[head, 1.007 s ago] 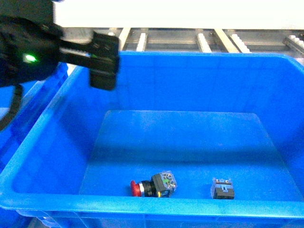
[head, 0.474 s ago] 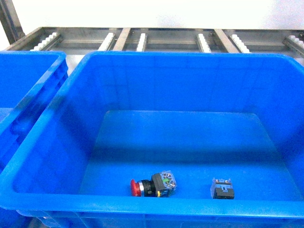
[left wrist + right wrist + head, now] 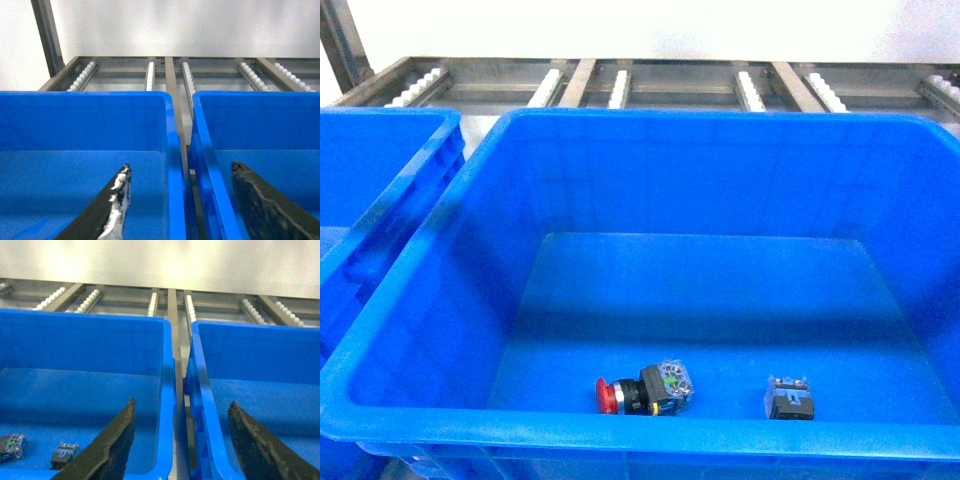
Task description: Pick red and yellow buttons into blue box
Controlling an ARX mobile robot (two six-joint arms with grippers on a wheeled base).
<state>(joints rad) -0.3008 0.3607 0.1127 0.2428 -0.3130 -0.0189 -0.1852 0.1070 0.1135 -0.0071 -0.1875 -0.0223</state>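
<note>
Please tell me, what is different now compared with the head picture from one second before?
The left arm, which hung over the box's far left corner, has withdrawn out of the head view, uncovering the second crate. The red button and the small black part stayed put in the blue box.

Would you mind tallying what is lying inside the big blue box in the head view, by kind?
Red-capped button switch: 1
Small black-and-clear block with no cap showing: 1
Yellow-capped button: 0 in view
Total in the blue box: 2
</note>
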